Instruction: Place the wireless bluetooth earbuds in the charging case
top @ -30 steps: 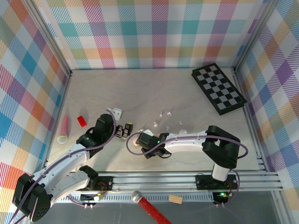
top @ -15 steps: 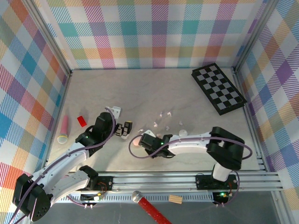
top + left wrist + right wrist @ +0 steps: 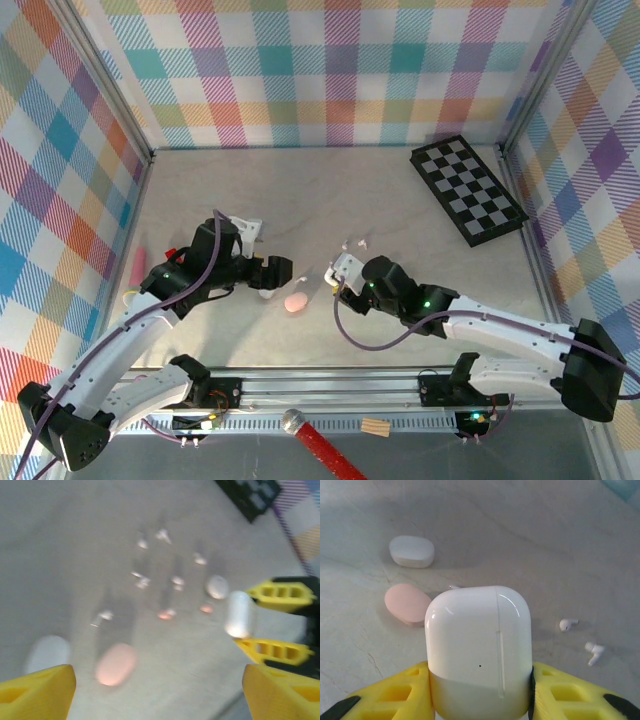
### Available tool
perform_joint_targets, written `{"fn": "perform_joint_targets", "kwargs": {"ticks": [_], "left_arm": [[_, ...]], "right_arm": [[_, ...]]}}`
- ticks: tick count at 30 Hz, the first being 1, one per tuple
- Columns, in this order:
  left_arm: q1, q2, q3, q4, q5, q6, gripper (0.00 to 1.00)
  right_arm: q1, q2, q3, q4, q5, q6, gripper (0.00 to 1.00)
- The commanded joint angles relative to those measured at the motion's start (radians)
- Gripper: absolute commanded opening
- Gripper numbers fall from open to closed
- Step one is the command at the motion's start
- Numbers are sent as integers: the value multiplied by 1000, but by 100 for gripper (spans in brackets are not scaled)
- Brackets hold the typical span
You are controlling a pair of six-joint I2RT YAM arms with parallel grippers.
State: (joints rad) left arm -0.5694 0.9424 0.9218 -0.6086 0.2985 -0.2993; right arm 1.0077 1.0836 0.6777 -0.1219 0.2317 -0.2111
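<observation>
Right gripper (image 3: 480, 695) relocated: away from pink case (image 3: 407, 604), carried toward earbuds (image 3: 567, 624) lying loose on table (image 3: 570, 540). Holding: white charging case (image 3: 477, 645), lid seemingly closed, pinched between part-closed jaws. Left gripper (image 3: 157, 695): spread wide, empty. Step, judged: case secured. Next requires lid opened.

Two matching arms. The left arm (image 3: 115, 350) and right arm (image 3: 505, 335) have white shell links with chunky black joint housings. A thin purple cable (image 3: 172, 303) runs along the left one, and another purple cable (image 3: 385, 345) loops under the right. There's a small green light (image 3: 428, 297) near the right wrist. The left gripper (image 3: 275, 272) and right gripper (image 3: 340, 277) have black bodies. The fingers (image 3: 395, 692) are bright yellow plastic, wedge-shaped, with slotted cut-outs. Each arm has a black base (image 3: 186, 377).
</observation>
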Motion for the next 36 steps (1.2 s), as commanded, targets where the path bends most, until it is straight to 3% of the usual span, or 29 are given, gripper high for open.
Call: {"fn": "perform_joint_targets", "kwargs": {"ticks": [1,13,21,26,32,36], "left_arm": [[-10,13,17,-20,247,-134,81],[-68,144,-14,164,295,-225,71],[-105,215,-11,229,312,-249,53],[-125,226,-19,264,318,-262,50],[-133,261,-20,292,341,-270,35],[-136,267,-17,296,353,-264,30]], "right_arm": [[-5,-11,43,-52,-86,-133,40],[-8,-8,90,-36,-165,-161,40],[-17,-5,85,3,-192,-148,41],[-33,-20,70,36,-199,-122,40],[-37,-25,62,51,-216,-114,40],[-45,-31,62,58,-228,-106,40]]}}
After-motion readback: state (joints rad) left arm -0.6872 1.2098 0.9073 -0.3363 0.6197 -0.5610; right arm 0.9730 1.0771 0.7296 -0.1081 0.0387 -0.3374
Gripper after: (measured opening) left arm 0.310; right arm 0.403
